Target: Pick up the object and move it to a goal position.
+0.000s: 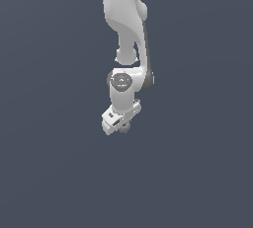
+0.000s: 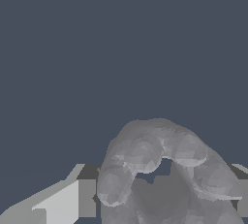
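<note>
In the exterior view my white gripper [image 1: 120,125] hangs at the end of the arm, near the middle of the picture. The object [image 1: 125,127] shows as a tiny grey lump at its fingertips. In the wrist view the object [image 2: 145,152] is a grey, knobbly ring with a dark centre. It fills the space between the two fingers of the gripper [image 2: 162,182]. One finger [image 2: 63,203] shows pale beside it, and only a sliver of the other shows at the picture's edge. The jaws stand closed against the object's sides.
A plain dark blue-grey surface [image 1: 49,172] fills the rest of both views. The arm's white links [image 1: 123,19] reach down from the exterior view's top. No other objects and no marker show.
</note>
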{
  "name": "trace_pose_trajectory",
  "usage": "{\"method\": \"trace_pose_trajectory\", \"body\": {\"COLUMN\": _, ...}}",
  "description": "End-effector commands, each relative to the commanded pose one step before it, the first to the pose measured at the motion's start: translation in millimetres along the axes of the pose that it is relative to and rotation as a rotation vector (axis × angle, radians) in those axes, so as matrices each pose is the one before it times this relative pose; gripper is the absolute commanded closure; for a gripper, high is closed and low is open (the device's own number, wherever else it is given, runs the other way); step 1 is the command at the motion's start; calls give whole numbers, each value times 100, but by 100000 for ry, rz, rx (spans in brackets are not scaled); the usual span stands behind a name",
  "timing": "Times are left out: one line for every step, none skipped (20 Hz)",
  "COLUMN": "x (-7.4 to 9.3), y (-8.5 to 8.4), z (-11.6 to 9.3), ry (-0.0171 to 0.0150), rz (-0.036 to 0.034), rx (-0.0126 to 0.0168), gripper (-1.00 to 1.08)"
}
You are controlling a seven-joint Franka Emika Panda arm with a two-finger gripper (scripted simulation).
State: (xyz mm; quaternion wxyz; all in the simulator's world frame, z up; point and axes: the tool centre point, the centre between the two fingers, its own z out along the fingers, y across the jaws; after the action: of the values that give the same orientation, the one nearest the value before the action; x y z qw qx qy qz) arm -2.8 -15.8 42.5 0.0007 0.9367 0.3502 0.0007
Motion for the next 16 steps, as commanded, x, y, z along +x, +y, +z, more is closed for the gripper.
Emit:
{"method": "trace_pose_trajectory", "body": {"x": -38, "y": -28, "z": -63, "ry": 19, "rz": -47, "rx": -9, "gripper": 108}}
{"method": "trace_pose_trajectory", "body": {"x": -87, "y": -11, "z": -77, "ry": 0, "rz": 0, "rx": 0, "gripper": 108}}
{"method": "trace_pose_trajectory", "body": {"x": -122, "y": -16, "z": -109, "ry": 0, "rz": 0, "rx": 0, "gripper": 108}}
{"method": "trace_pose_trajectory", "body": {"x": -158, "y": -20, "z": -141, "ry": 0, "rz": 0, "rx": 0, "gripper": 108}}
{"method": "trace_pose_trajectory", "body": {"x": -194, "y": -25, "z": -173, "ry": 0, "rz": 0, "rx": 0, "gripper": 108}}
{"method": "trace_pose_trajectory", "body": {"x": -231, "y": -29, "z": -206, "ry": 0, "rz": 0, "rx": 0, "gripper": 108}}
{"method": "trace_pose_trajectory", "body": {"x": -268, "y": -34, "z": -240, "ry": 0, "rz": 0, "rx": 0, "gripper": 108}}
{"method": "trace_pose_trajectory", "body": {"x": -305, "y": -38, "z": -273, "ry": 0, "rz": 0, "rx": 0, "gripper": 108}}
{"method": "trace_pose_trajectory", "body": {"x": -342, "y": -42, "z": -307, "ry": 0, "rz": 0, "rx": 0, "gripper": 108}}
{"method": "trace_pose_trajectory", "body": {"x": -368, "y": -56, "z": -318, "ry": -43, "rz": -21, "rx": 10, "gripper": 108}}
{"method": "trace_pose_trajectory", "body": {"x": -417, "y": -51, "z": -374, "ry": 0, "rz": 0, "rx": 0, "gripper": 108}}
{"method": "trace_pose_trajectory", "body": {"x": -454, "y": -55, "z": -408, "ry": 0, "rz": 0, "rx": 0, "gripper": 108}}
{"method": "trace_pose_trajectory", "body": {"x": -491, "y": -59, "z": -443, "ry": 0, "rz": 0, "rx": 0, "gripper": 108}}
{"method": "trace_pose_trajectory", "body": {"x": -528, "y": -63, "z": -477, "ry": 0, "rz": 0, "rx": 0, "gripper": 108}}
{"method": "trace_pose_trajectory", "body": {"x": -553, "y": -74, "z": -488, "ry": -39, "rz": -22, "rx": 19, "gripper": 108}}
{"method": "trace_pose_trajectory", "body": {"x": -601, "y": -70, "z": -547, "ry": 0, "rz": 0, "rx": 0, "gripper": 108}}
